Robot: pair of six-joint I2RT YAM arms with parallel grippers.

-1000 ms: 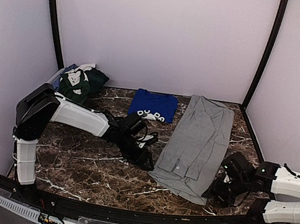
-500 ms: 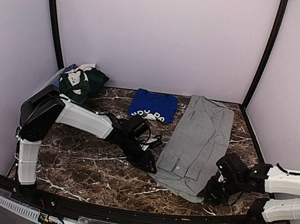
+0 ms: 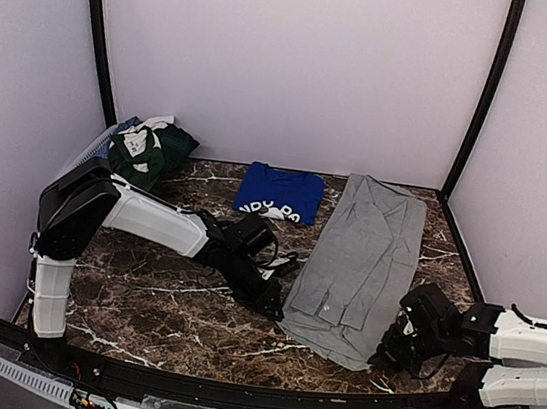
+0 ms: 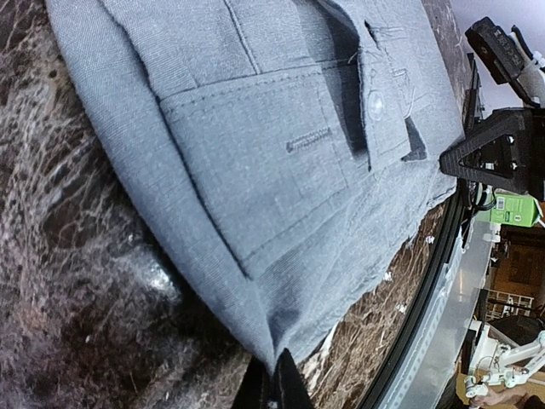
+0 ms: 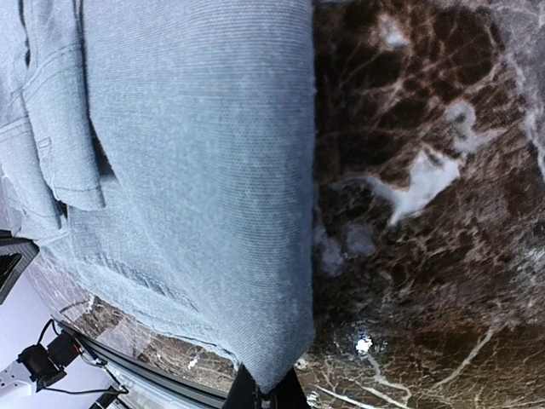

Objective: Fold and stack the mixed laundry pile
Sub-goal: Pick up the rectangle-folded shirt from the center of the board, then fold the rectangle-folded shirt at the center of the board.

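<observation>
While beside table rim (image 3: 185, 342), polo (image 3: 362, 257) corners

Dark brown marble surface (image 3: 160, 303), white veins all over — pale lilac walls (image 3: 292, 66) on three sides, black posts (image 3: 99, 30) in the corners, soft even light.

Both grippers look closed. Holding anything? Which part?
Both hold the grey polo shirt. The left gripper pinches its near-left corner, and the right gripper pinches its near-right corner.
</observation>
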